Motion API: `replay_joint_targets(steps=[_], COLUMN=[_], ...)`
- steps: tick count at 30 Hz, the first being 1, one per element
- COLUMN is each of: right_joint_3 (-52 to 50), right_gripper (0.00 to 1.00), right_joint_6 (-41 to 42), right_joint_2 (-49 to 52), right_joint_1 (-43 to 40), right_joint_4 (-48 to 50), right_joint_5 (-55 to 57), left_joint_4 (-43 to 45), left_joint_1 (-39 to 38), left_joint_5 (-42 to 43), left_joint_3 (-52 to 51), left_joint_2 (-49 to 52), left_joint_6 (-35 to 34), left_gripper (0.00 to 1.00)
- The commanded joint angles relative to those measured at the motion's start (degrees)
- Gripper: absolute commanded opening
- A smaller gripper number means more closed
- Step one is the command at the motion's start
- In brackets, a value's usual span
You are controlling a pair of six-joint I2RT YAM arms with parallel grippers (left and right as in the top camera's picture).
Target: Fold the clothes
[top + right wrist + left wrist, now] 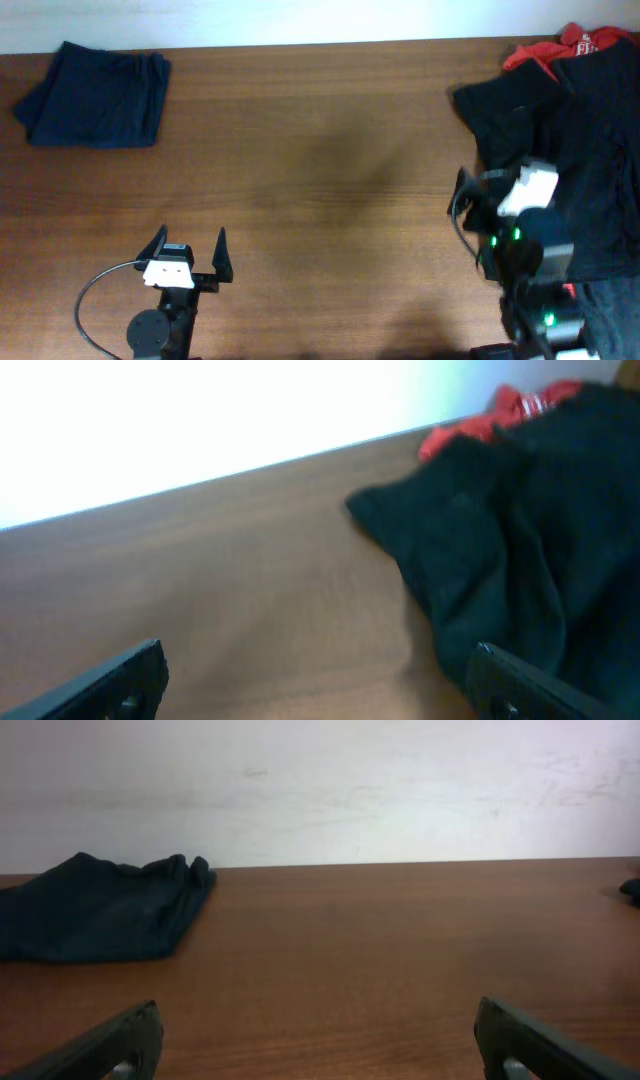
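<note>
A folded dark navy garment (95,97) lies at the far left of the table; it also shows in the left wrist view (95,910). A pile of black clothes (570,130) with a red white-printed piece (585,42) behind it lies at the far right; the right wrist view shows the black cloth (500,550) and the red piece (520,410). My left gripper (190,250) is open and empty over bare wood near the front left. My right gripper (480,195) is open and empty at the left edge of the black pile, its right finger well above the cloth.
The brown wooden table (320,180) runs between the folded garment and the pile. A white wall (320,780) lies beyond the table's far edge. A cable (95,290) loops beside the left arm's base.
</note>
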Motion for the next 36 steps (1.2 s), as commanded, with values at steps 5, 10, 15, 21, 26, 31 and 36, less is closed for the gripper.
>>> replay_joint_targets(steps=[5, 10, 15, 21, 26, 31, 36], right_joint_3=[-23.9, -27.4, -32.2, -32.4, -32.4, -32.4, -32.4], right_gripper=[0.99, 0.99, 0.99, 0.99, 0.99, 0.99, 0.99], right_joint_6=[0.1, 0.0, 0.0, 1.9, 0.5, -14.2, -13.3], right_joint_2=[-26.9, -35.6, -38.0, -38.0, -38.0, -38.0, -38.0], right_joint_1=[0.0, 0.0, -2.0, -8.5, -9.3, -9.3, -9.3], right_joint_4=[8.5, 8.5, 12.2, 16.9, 12.5, 12.1, 12.1], right_joint_5=[1.1, 1.6, 0.4, 0.3, -0.6, -11.4, -11.0], left_joint_4=[-0.2, -0.2, -0.2, -0.2, -0.2, -0.2, -0.2], left_joint_1=[-0.2, -0.2, -0.2, -0.2, -0.2, -0.2, -0.2], left_joint_5=[-0.2, -0.2, -0.2, -0.2, -0.2, -0.2, -0.2], left_joint_3=[-0.3, -0.3, -0.3, -0.3, -0.3, -0.3, -0.3], left_joint_2=[-0.3, -0.3, -0.3, -0.3, -0.3, -0.3, -0.3], left_joint_6=[-0.6, -0.6, -0.6, -0.6, -0.6, -0.6, -0.6], left_gripper=[0.99, 0.99, 0.99, 0.99, 0.99, 0.99, 0.99])
